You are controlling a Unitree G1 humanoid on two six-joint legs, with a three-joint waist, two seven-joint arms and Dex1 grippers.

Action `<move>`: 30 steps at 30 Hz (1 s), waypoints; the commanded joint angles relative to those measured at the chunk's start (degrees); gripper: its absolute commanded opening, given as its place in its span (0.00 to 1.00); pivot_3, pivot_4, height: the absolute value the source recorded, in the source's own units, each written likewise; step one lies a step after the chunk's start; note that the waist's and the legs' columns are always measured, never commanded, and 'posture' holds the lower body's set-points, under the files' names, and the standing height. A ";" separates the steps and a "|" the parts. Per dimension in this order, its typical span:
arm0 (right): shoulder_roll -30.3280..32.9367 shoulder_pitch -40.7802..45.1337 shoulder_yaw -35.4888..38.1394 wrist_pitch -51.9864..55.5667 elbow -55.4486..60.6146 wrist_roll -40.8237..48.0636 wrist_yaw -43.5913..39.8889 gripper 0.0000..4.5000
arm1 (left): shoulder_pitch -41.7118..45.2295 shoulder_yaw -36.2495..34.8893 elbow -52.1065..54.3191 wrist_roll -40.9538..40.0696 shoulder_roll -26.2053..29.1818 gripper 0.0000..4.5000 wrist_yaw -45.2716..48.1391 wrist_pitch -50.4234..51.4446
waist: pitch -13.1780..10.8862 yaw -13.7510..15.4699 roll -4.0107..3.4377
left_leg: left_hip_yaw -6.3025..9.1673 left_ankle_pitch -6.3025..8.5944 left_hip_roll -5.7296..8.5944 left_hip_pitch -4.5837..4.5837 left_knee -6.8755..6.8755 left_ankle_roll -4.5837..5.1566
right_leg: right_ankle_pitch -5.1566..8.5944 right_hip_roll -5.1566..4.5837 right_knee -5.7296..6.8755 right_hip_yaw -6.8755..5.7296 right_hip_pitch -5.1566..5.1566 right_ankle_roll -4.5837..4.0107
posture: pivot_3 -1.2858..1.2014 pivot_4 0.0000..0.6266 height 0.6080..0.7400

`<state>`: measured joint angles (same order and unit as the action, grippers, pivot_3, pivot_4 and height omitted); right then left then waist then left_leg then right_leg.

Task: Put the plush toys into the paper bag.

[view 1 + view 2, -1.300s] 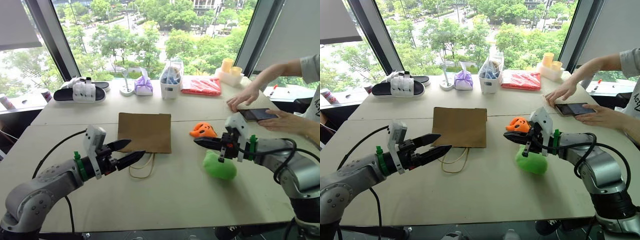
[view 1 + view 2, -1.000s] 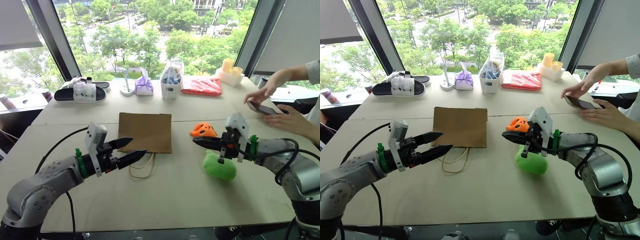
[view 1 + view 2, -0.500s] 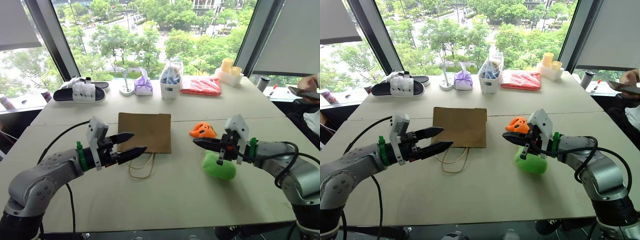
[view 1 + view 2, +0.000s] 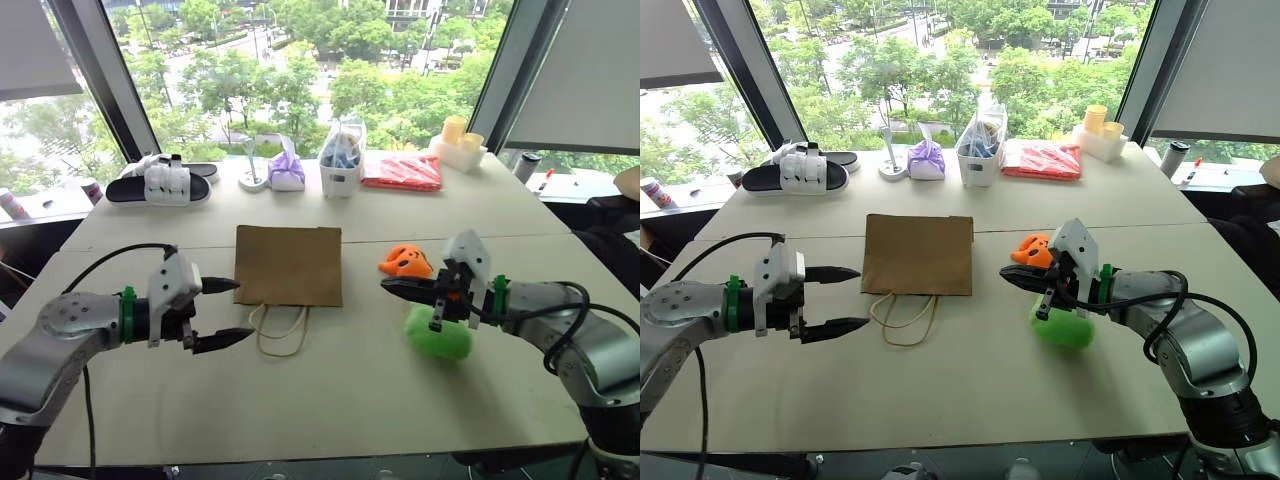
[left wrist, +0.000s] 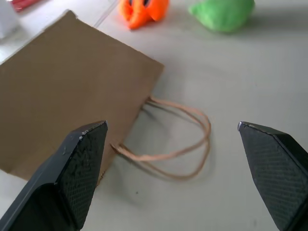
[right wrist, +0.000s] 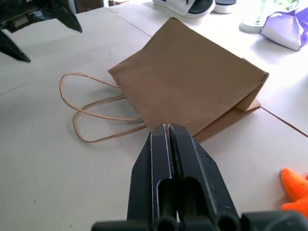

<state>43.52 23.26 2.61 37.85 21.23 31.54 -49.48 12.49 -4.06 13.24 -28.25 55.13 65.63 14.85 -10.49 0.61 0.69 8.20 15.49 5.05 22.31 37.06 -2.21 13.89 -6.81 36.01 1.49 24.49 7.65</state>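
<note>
Brown kraft paper bag (image 4: 288, 264) flat mid-counter, unopened; orange plush (image 4: 406, 261), green plush (image 4: 440, 335) outside; left gripper (image 4: 221, 312) jaws spread toward the handles, likely to open it; right gripper (image 4: 388, 286) jaws pressed together, empty.

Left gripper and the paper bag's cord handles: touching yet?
Apart. In the left eye view the open left gripper sits left of the cord handles on the paper bag, bare table between them.
</note>
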 commanded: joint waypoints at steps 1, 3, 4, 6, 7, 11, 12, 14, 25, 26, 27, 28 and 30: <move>-0.37 0.67 -0.09 -1.05 1.73 0.06 -0.19 0.00 | 3.01 2.52 -5.43 6.07 -1.27 0.99 2.76 -8.93 | 0.00 0.12 0.00 | 0.01 0.00 0.00 0.01 0.00 0.00 | 0.00 0.00 0.00 0.00 0.00 0.00 | 0.52 0.24 1.00; -0.43 0.32 -0.04 -0.81 2.49 0.31 0.17 0.00 | 5.56 4.48 -10.17 9.64 -3.93 0.99 2.14 -13.84 | 0.00 0.23 0.01 | 0.03 0.00 0.02 0.02 0.02 0.00 | -0.01 -0.01 0.00 -0.02 -0.01 0.01 | 0.52 0.24 1.00; -0.71 0.28 -0.15 -0.46 2.97 0.50 0.66 0.00 | 6.90 5.30 -12.94 11.22 -5.24 0.99 2.08 -16.40 | -0.01 0.13 0.02 | 0.03 0.00 0.02 0.02 0.03 0.00 | -0.01 -0.01 -0.01 -0.02 -0.02 0.02 | 0.52 0.24 1.00; -0.77 -0.61 -0.08 -0.25 4.20 0.72 1.17 0.00 | 9.12 7.29 -17.48 14.44 -7.09 0.99 2.49 -20.63 | -0.01 0.07 0.02 | 0.02 0.00 0.03 0.02 0.04 0.00 | -0.02 -0.01 0.00 -0.02 -0.01 0.04 | 0.52 0.24 1.00; -0.77 -1.37 0.07 -0.19 4.98 0.78 1.52 0.00 | 10.59 8.30 -20.46 16.06 -8.73 0.99 2.39 -23.97 | -0.01 0.05 0.02 | 0.03 0.00 0.03 0.02 0.03 0.00 | -0.03 0.00 0.01 -0.03 0.00 0.05 | 0.52 0.24 1.00; -1.60 -2.72 0.75 0.92 7.06 1.12 4.05 0.00 | 16.06 9.83 -29.64 18.95 -13.83 0.94 1.07 -30.12 | -0.01 0.02 0.03 | 0.01 0.00 0.07 0.02 0.02 0.00 | -0.13 0.00 0.03 -0.03 0.04 0.22 | 0.52 0.24 1.00; -1.81 -3.53 1.11 1.16 7.64 1.09 4.93 0.00 | 17.52 10.16 -31.41 19.43 -14.94 0.87 0.85 -30.93 | -0.02 0.02 0.05 | 0.02 0.00 0.09 0.03 0.03 0.00 | -0.14 0.00 0.04 -0.03 0.04 0.24 | 0.52 0.24 1.00; -2.23 -4.71 1.43 1.64 8.59 1.12 6.24 0.00 | 19.26 10.25 -33.36 19.52 -16.42 0.69 1.15 -31.79 | -0.02 0.04 0.05 | 0.02 0.00 0.10 0.03 0.07 0.00 | -0.16 0.00 0.06 -0.04 0.04 0.27 | 0.52 0.24 1.00; -10.29 -9.99 -7.70 2.32 11.55 -6.15 18.55 0.00 | 25.96 4.67 -22.70 2.50 -21.12 0.01 -0.31 -0.70 | -0.02 -0.61 0.06 | 0.04 0.01 0.10 0.04 0.18 0.04 | -0.20 0.03 0.15 -0.04 0.04 0.34 | 0.52 0.24 1.00; -11.85 -9.41 -9.41 2.27 10.69 -7.21 19.52 0.00 | 26.40 4.24 -21.60 1.46 -21.49 0.01 -1.20 1.77 | -0.01 -1.02 0.06 | 0.05 0.01 0.10 0.02 0.18 0.04 | -0.20 0.05 0.16 -0.04 0.03 0.34 | 0.52 0.24 1.00; -13.82 -8.23 -11.73 2.03 9.09 -8.83 20.62 0.00 | 26.79 3.88 -20.29 0.48 -21.94 0.01 -2.28 4.14 | -0.01 -1.21 0.06 | 0.05 0.00 0.10 0.02 0.18 0.03 | -0.21 0.05 0.18 -0.04 0.03 0.34 | 0.52 0.24 1.00; -15.12 -7.40 -13.20 1.88 7.99 -9.95 21.34 0.00 | 27.01 3.60 -19.33 -0.10 -22.24 0.01 -3.02 5.80 | -0.01 -1.38 0.06 | 0.05 0.00 0.11 0.02 0.17 0.03 | -0.21 0.05 0.17 -0.03 0.03 0.34 | 0.52 0.24 1.00; -18.95 -5.41 -16.40 0.85 4.33 -12.48 23.15 0.00 | 27.29 2.84 -17.04 -1.85 -22.96 0.01 -4.81 9.48 | -0.01 -1.80 0.06 | 0.05 -0.01 0.10 0.00 0.16 0.01 | -0.21 0.06 0.17 -0.03 0.04 0.34 | 0.52 0.24 1.00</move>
<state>26.01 16.43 -12.07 40.50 26.20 20.78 -27.71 38.90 0.66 -6.60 -27.87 32.24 62.12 21.93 -10.50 -1.19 0.75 8.23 15.48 5.15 22.29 37.20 -2.21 13.68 -6.75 36.21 1.47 24.54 7.99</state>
